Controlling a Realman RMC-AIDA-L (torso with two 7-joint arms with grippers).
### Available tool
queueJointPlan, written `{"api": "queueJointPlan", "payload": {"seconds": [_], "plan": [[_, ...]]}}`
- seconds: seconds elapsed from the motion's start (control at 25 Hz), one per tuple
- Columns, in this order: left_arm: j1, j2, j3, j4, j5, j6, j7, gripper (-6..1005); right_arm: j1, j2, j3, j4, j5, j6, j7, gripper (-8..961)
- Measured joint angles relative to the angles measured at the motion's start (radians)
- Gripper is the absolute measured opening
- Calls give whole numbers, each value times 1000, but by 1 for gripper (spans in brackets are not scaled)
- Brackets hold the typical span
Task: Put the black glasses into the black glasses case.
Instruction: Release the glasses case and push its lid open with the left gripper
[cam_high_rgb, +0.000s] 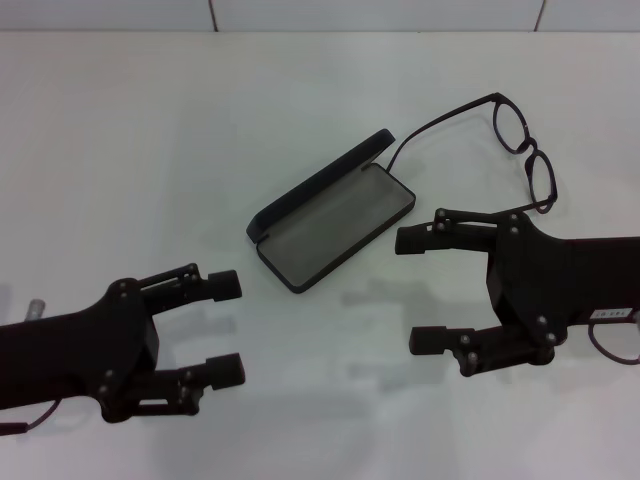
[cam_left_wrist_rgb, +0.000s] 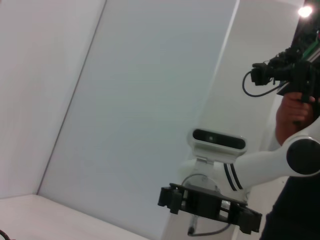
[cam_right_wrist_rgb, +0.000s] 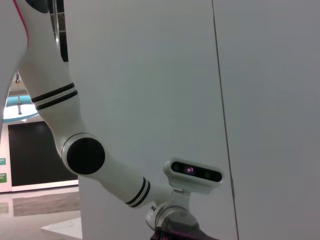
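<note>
The thin black glasses (cam_high_rgb: 520, 150) lie on the white table (cam_high_rgb: 150, 130), far and right of the flat black glasses case (cam_high_rgb: 335, 215), which lies open to take them, while the left gripper (cam_high_rgb: 225, 328) and right gripper (cam_high_rgb: 420, 290) wait nearer with fingers apart.

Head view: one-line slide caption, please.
Open black glasses case lies on the table, black glasses unfolded beside it, left pincer and right pincer both open, empty.
</note>
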Motion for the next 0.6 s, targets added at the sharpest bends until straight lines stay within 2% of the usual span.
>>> {"api": "queueJointPlan", "payload": {"seconds": [0.2, 0.6], "plan": [[-1, 0, -35, 1, -2, -1, -28, 869, 0, 0, 0, -2, 5, 0, 0, 828], [-9, 1, -45, 5, -3, -1, -29, 869, 0, -3, 8, -6, 6, 3, 0, 828]]}}
